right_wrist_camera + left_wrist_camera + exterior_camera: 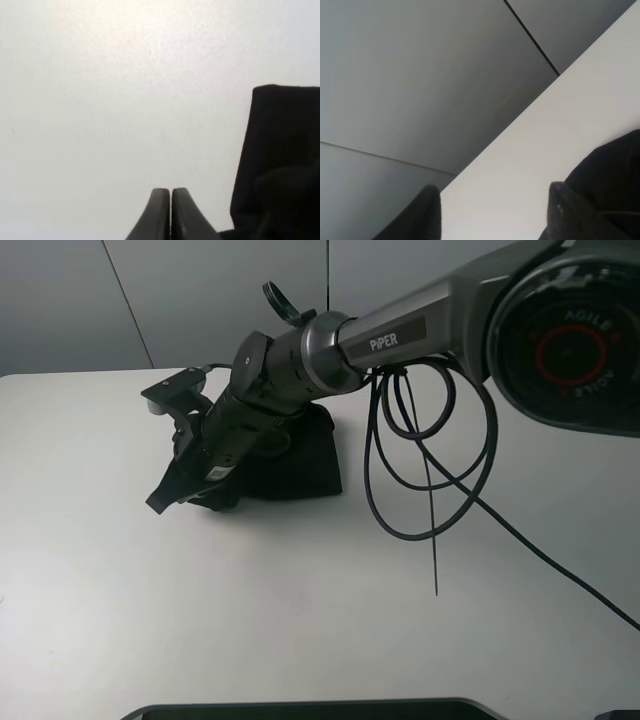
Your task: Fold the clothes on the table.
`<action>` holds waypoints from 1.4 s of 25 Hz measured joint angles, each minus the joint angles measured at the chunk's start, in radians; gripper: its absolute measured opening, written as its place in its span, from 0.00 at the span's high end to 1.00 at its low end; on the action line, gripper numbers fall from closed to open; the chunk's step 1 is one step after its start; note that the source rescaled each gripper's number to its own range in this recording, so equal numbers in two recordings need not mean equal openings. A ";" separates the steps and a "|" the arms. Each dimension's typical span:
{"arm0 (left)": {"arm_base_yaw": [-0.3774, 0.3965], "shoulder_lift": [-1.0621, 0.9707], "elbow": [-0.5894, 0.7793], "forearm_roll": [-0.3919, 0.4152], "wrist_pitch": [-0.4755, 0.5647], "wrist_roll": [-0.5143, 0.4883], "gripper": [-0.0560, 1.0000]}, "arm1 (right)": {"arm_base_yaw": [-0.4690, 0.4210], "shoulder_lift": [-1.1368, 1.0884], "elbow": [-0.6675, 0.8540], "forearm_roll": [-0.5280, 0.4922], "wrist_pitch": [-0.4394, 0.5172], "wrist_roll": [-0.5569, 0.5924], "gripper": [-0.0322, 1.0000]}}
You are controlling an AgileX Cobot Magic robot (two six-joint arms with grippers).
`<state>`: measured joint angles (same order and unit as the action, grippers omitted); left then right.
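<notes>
The black T-shirt [305, 465] lies bunched in a small folded heap on the white table [300, 630], left of centre; its print is hidden. My right arm reaches across from the upper right over the heap. My right gripper [162, 500] is shut and empty, pointing down at the bare table by the heap's left edge. In the right wrist view its gripper [171, 215] is closed, with the shirt [285, 150] beside it. My left gripper [492, 215] is open and empty, facing the table's [545, 135] far edge; it is hidden in the exterior view.
Black cables [425, 455] hang in loops from the right arm over the table's middle. Grey wall panels [180, 300] stand behind the table. A dark shape [615, 175] sits beside the left fingers; I cannot tell what it is. A dark edge [300, 708] runs along the table's front.
</notes>
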<state>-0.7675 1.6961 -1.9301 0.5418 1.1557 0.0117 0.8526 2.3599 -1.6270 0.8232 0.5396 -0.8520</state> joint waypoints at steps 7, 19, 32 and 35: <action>0.000 -0.022 0.000 0.013 -0.018 0.000 0.30 | 0.000 -0.122 0.000 -0.057 0.008 -0.002 0.97; 0.000 -0.194 0.000 0.235 0.062 0.000 0.30 | -0.209 -0.236 -0.001 -0.550 0.133 0.370 0.62; 0.000 -0.482 0.007 0.261 0.065 -0.074 0.30 | -0.571 -0.434 -0.001 -0.890 0.423 0.574 0.45; 0.000 -0.582 0.054 0.221 0.065 -0.102 0.30 | -0.596 -0.553 -0.001 -0.898 0.486 0.552 0.27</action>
<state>-0.7675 1.1136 -1.8766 0.7631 1.2202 -0.0900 0.2561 1.8064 -1.6277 -0.0750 1.0252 -0.3002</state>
